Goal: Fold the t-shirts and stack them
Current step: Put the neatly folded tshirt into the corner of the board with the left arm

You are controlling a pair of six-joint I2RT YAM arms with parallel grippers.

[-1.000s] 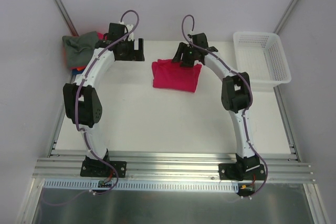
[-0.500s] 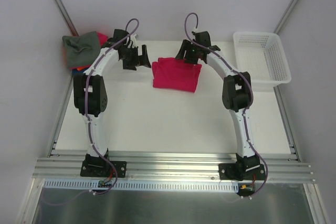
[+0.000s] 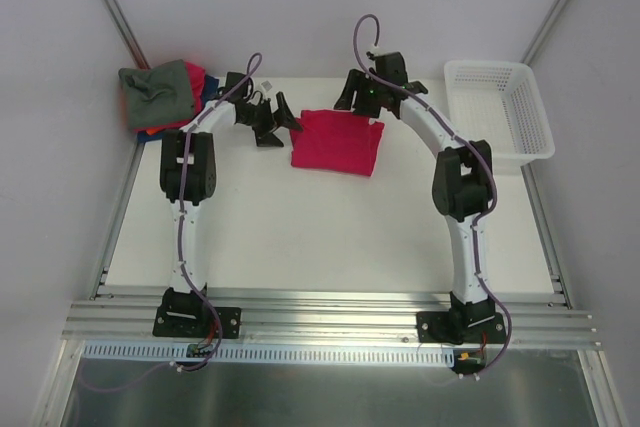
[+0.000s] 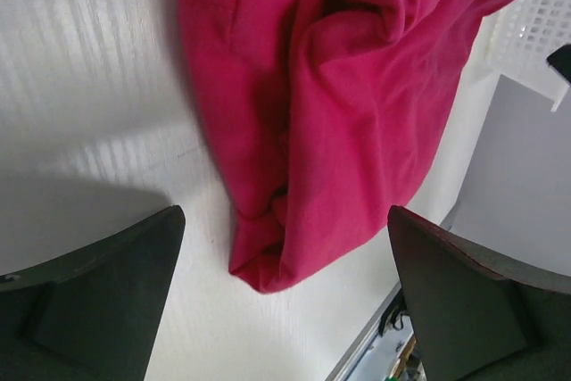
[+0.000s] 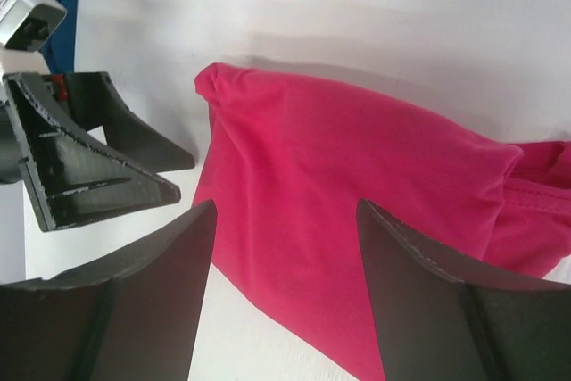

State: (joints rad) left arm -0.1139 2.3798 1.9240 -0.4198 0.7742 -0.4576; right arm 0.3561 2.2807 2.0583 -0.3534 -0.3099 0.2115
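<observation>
One folded crimson t-shirt [image 3: 337, 142], rumpled, flat on the white surface [image 3: 320, 227] toward its far middle. At the far left corner, grey-green t-shirt [image 3: 157, 93] heaped over a dark blue t-shirt [image 3: 208, 92]. Left hand [image 3: 277, 124] swung over from that heap within the last second, now just beside the crimson shirt's left edge, fingers spread wide, empty. Right hand [image 3: 362, 97] shifted slightly back at the shirt's far edge, fingers apart, gripping nothing. From the right wrist only: left hand's fingers [image 5: 98, 158] close beside the cloth. From the left wrist only: lattice of the white basket [image 4: 535, 6] past the shirt.
</observation>
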